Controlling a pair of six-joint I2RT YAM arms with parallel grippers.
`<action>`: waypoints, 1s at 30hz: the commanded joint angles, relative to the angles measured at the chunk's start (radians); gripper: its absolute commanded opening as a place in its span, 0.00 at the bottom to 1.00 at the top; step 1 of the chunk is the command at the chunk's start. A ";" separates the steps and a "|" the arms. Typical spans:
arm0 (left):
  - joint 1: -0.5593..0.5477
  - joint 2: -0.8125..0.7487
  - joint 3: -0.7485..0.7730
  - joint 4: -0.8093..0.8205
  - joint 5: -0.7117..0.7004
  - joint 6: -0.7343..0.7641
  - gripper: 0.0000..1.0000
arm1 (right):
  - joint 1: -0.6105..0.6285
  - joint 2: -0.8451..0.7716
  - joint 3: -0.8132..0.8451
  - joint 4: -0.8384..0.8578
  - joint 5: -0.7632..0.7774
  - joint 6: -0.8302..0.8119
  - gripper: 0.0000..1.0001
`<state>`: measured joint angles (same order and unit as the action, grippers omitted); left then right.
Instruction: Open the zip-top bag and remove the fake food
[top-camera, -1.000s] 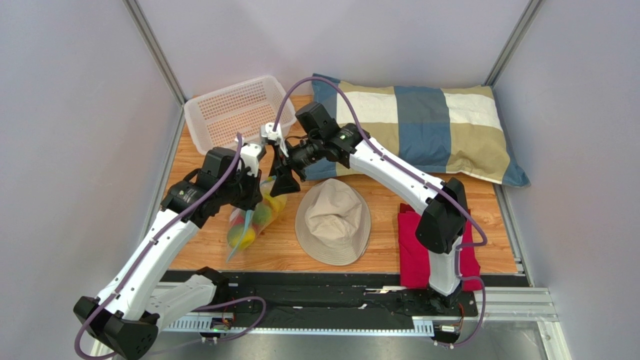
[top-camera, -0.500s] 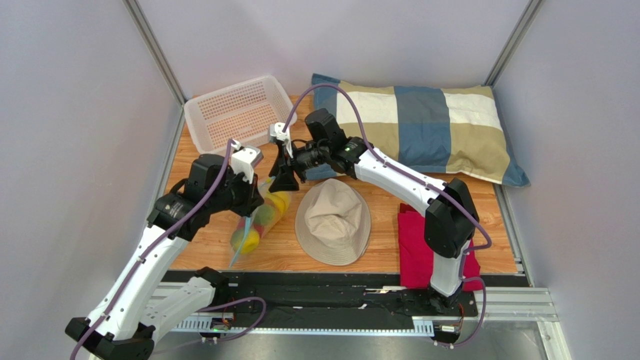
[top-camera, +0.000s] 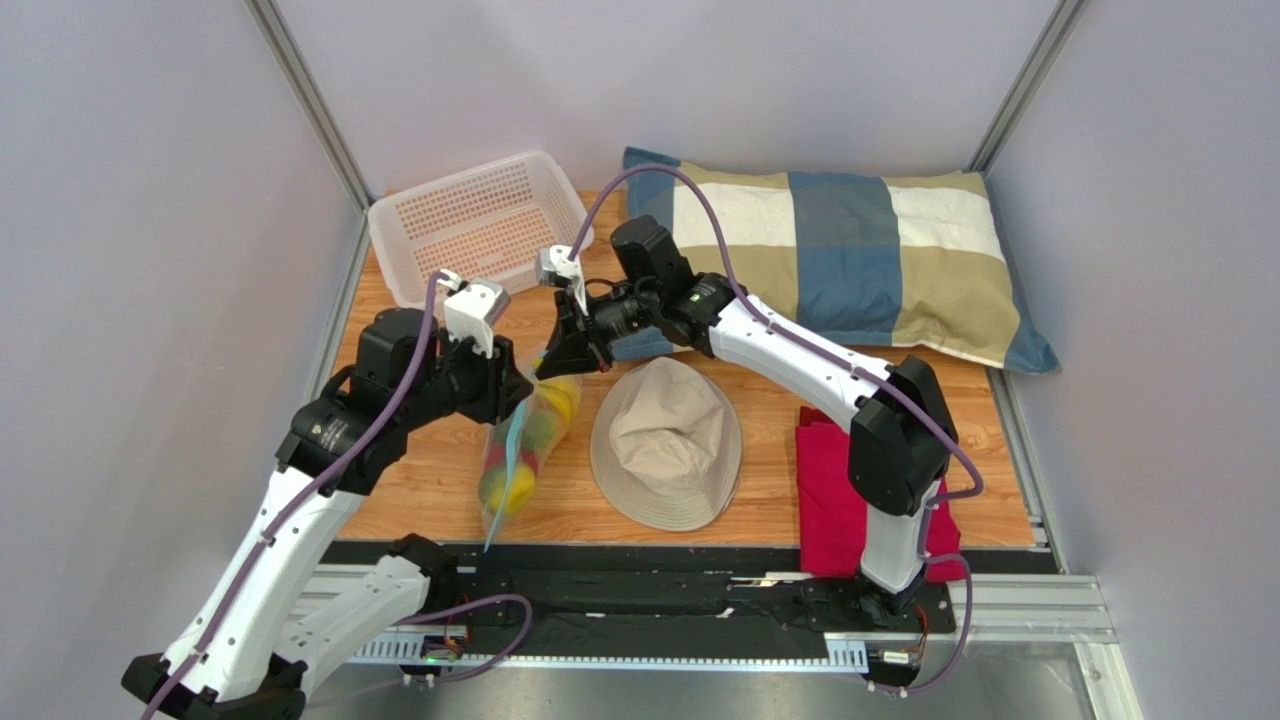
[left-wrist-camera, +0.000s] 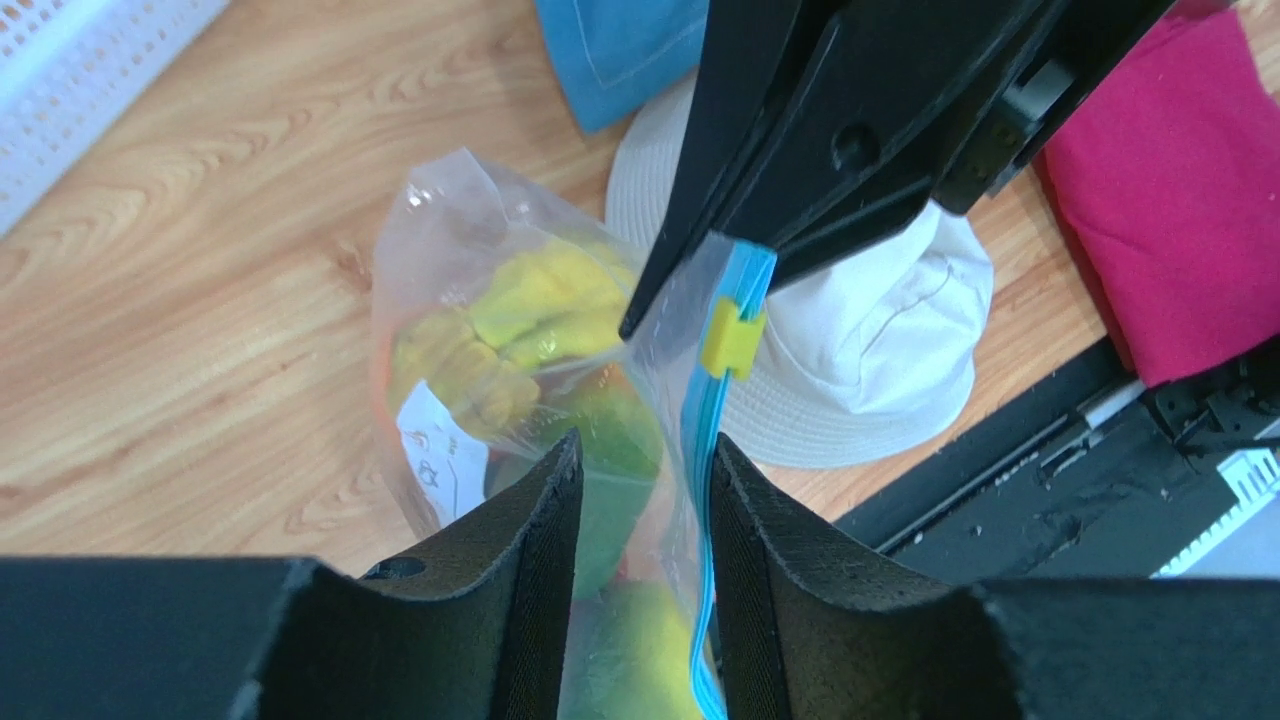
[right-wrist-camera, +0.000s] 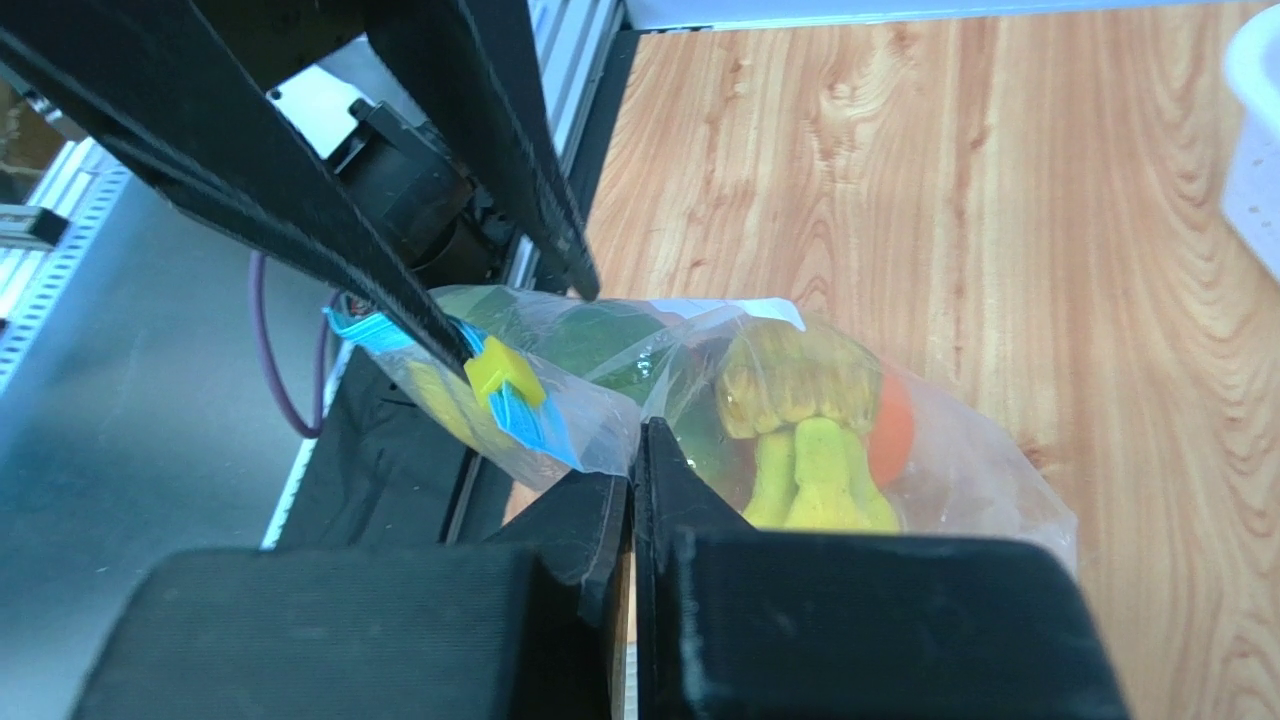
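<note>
1. Top view: your zip-top bag (top-camera: 519, 435) hangs tilted from the right gripper over the wooden surface (top-camera: 413, 480), just left of the hat (top-camera: 666, 443); the fake food (top-camera: 508, 477) is inside it.
2. Left wrist: the left gripper (left-wrist-camera: 642, 450) has its jaws apart; they straddle the blue zip strip (left-wrist-camera: 700, 495) below the yellow slider (left-wrist-camera: 732, 338).
3. Right wrist: the right gripper (right-wrist-camera: 634, 438) has its jaws clamped on the bag's clear edge.

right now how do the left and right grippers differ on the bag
The right gripper is shut, pinching the zip-top bag; the left gripper is open, its fingers straddling the blue zip strip. The right gripper's tip sits beside the yellow slider; the left gripper is farther along the strip. Both are at its zip edge.
</note>
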<state>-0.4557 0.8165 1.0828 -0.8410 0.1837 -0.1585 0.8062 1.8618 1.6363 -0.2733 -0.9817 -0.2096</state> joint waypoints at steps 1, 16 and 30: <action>0.003 0.012 0.038 0.118 -0.014 0.011 0.41 | -0.004 -0.001 0.066 -0.049 -0.071 -0.014 0.00; 0.003 0.069 0.072 0.175 0.121 0.042 0.42 | -0.004 0.023 0.128 -0.115 -0.077 0.010 0.00; 0.003 0.062 0.075 0.152 0.086 0.066 0.00 | -0.004 0.004 0.126 -0.126 -0.054 -0.017 0.10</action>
<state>-0.4557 0.8845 1.1213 -0.7128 0.2722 -0.1268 0.8001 1.8858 1.7161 -0.4168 -1.0233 -0.2100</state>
